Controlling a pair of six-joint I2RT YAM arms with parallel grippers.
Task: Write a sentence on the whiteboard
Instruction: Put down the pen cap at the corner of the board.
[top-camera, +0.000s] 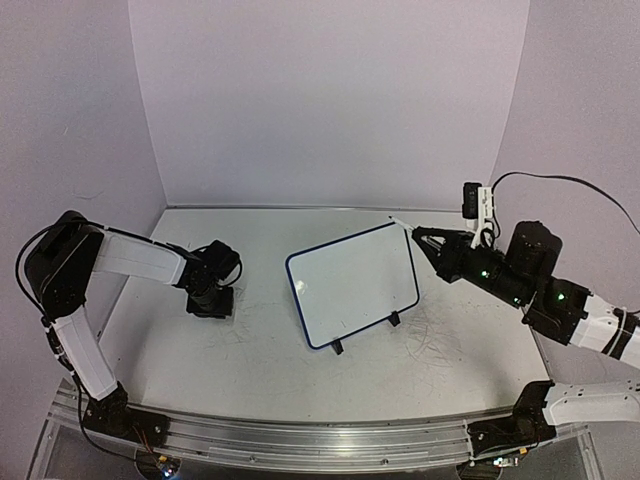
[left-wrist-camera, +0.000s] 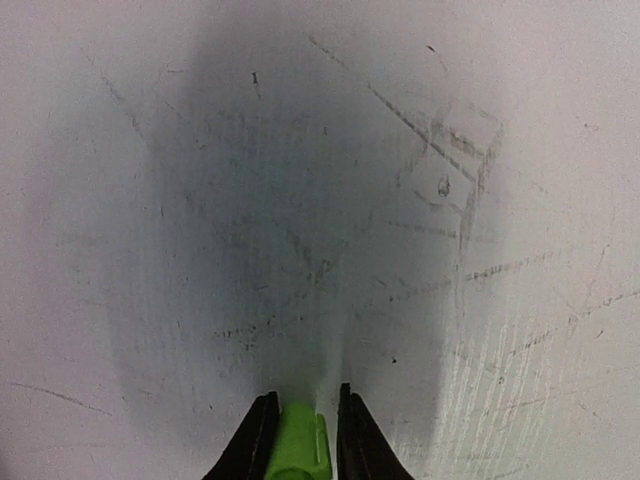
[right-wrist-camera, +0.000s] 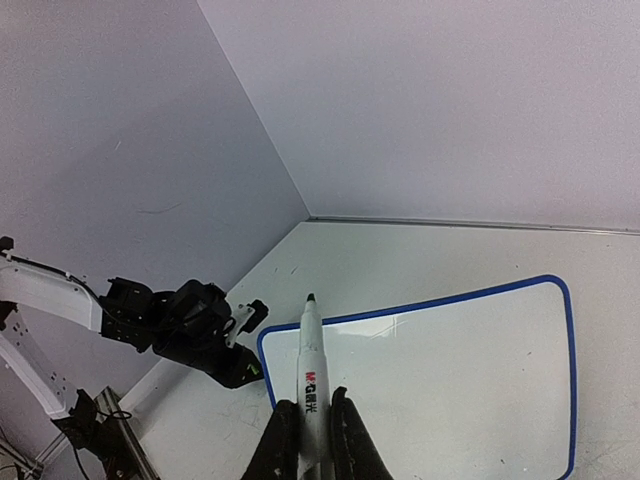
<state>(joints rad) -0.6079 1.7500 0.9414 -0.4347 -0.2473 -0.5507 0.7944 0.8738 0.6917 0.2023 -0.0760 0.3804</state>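
The whiteboard (top-camera: 353, 284), white with a dark blue rim and two small black feet, lies tilted mid-table; it also shows in the right wrist view (right-wrist-camera: 450, 380). Its face is blank; no green sentence shows. My right gripper (top-camera: 420, 237) is shut on a white marker (right-wrist-camera: 312, 385), uncapped, its dark tip (right-wrist-camera: 310, 298) pointing out just off the board's far right corner and above it. My left gripper (top-camera: 212, 300) is down at the tabletop left of the board, opening around a green marker cap (left-wrist-camera: 298, 443).
The scuffed white tabletop (top-camera: 250, 350) carries faint grey scribbles (left-wrist-camera: 450, 170). Pale walls close the back and sides. A metal rail (top-camera: 300, 440) runs along the near edge. A small camera on a cable (top-camera: 472, 205) sits above the right arm.
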